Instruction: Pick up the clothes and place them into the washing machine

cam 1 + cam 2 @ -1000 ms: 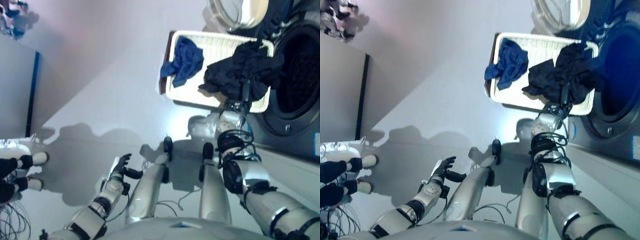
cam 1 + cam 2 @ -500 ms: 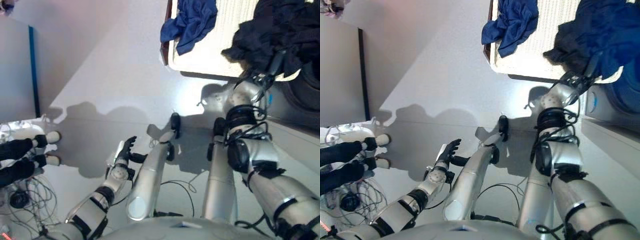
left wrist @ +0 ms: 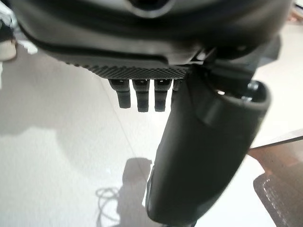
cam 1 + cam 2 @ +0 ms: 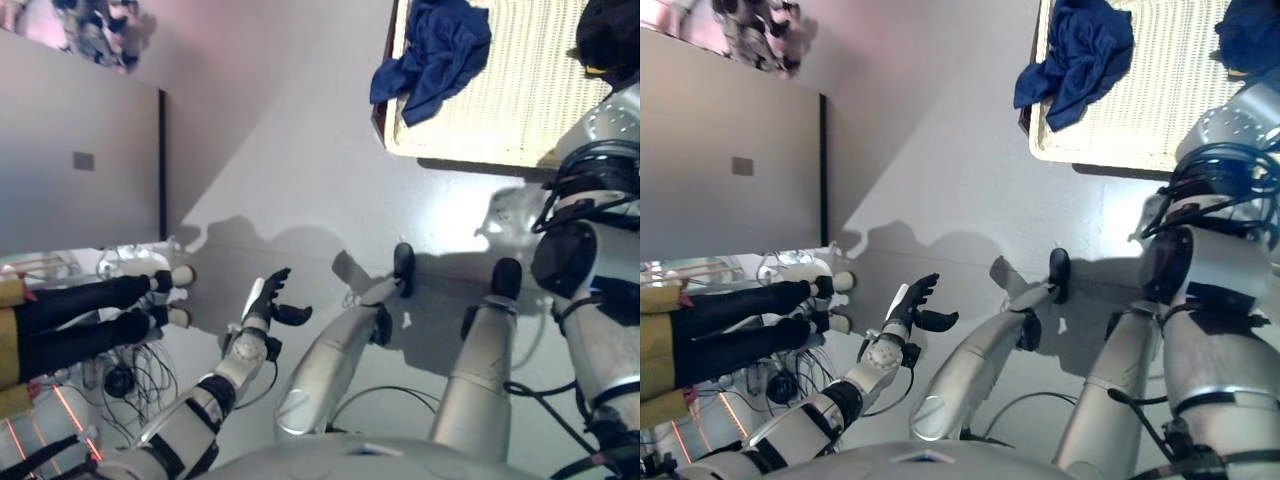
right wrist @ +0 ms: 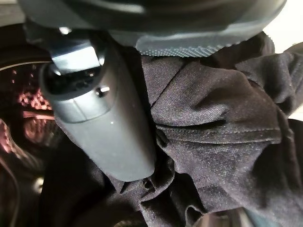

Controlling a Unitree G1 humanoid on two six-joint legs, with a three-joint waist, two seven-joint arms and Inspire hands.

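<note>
Eye views: my left hand (image 4: 268,305) hangs low over bare pale floor (image 4: 290,190), fingers loosely spread, thumb out, nothing in it. Wide free floor lies ahead of it up to the white basket (image 4: 500,130). A blue garment (image 4: 435,55) is draped over the basket's near-left rim, partly spilling past the edge. A dark garment (image 4: 610,35) shows only at the upper right corner, cut by the frame edge; my right hand is out of frame there. A person's legs (image 4: 80,315) lie at the far left, well apart from my left hand.

Left wrist view: fingers (image 3: 142,97) relaxed, thumb forward, only floor beyond.

Right wrist view: my right hand (image 5: 99,113) presses its thumb into the dark garment; the fingers are buried in cloth. The washer drum (image 5: 19,109) is dark just beside it.
</note>
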